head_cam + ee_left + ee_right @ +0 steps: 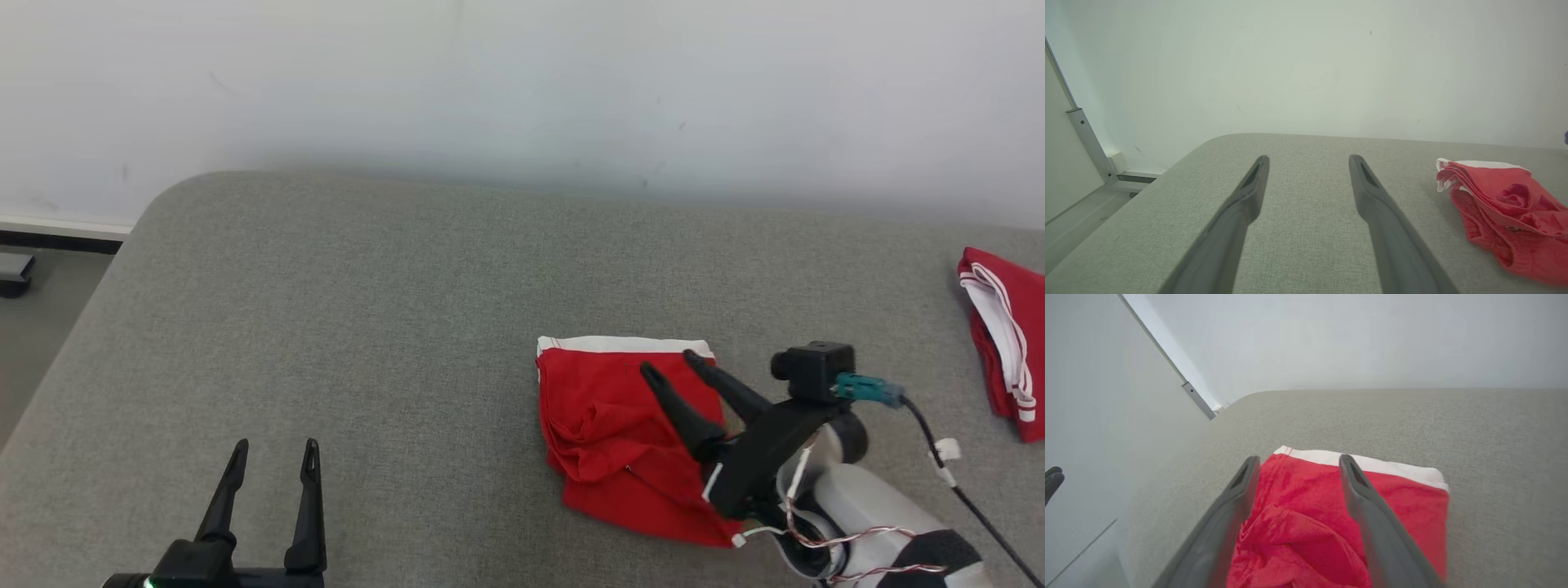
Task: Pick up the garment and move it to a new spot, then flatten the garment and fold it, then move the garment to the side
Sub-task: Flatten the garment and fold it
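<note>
The left gripper [276, 447] and right gripper [668, 361] each have two long, dark, tapering fingers on a black mount. The right wrist carries a boxy black camera [812, 369] with a teal connector [857, 385] and a black cable [939, 441]. Twisted red-and-white wires [841, 539] cross the pale grey forearm [865, 498].

Bright, soft, even light throughout. A faint shadow band lies along the foot of the white wall [522, 82]. In the wrist views the fingers [1216, 253] blur near the lens.

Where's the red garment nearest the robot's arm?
In the head view, the red garment lies right of centre on the grey cushion, beneath the right gripper.
</note>
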### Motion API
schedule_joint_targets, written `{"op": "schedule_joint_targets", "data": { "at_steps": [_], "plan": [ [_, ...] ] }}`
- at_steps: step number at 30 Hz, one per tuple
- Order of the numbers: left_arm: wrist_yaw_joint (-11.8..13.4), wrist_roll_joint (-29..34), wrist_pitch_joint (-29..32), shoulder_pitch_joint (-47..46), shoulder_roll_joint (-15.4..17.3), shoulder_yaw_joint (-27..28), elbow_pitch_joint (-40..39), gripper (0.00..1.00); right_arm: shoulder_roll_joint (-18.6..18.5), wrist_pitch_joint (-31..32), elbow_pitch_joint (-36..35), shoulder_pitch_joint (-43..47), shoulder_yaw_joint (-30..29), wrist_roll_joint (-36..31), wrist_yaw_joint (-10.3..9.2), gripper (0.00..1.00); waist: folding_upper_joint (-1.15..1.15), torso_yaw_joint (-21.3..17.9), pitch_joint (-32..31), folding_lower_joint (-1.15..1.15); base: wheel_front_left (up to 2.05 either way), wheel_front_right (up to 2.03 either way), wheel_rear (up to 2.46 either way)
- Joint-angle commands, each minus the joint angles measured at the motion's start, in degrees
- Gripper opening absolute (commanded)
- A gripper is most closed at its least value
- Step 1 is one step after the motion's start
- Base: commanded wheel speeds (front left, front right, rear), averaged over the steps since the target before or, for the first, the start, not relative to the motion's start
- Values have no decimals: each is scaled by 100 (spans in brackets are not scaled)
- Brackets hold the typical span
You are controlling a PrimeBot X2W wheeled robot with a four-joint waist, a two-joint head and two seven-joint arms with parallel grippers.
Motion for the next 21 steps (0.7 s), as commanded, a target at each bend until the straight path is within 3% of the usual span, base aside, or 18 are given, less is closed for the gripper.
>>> {"op": "schedule_joint_targets", "data": {
  "at_steps": [1,7,21],
  "plan": [
    [-7,20,-17,73,-6,24,-36,100,-141,70,-64,156,-151,-56,-17,100,0,-44,-11,1,0,0,0],
    [-30,50,-16,26,-13,-23,-36,100,-360,363,-129,416,-512,-204,-17,100,0,31,46,1,0,0,0],
    [-85,46,-16,-38,-21,-106,79,100,-483,1144,-45,370,-115,-833,-17,100,0,425,57,1,0,0,0]
  ]
}}
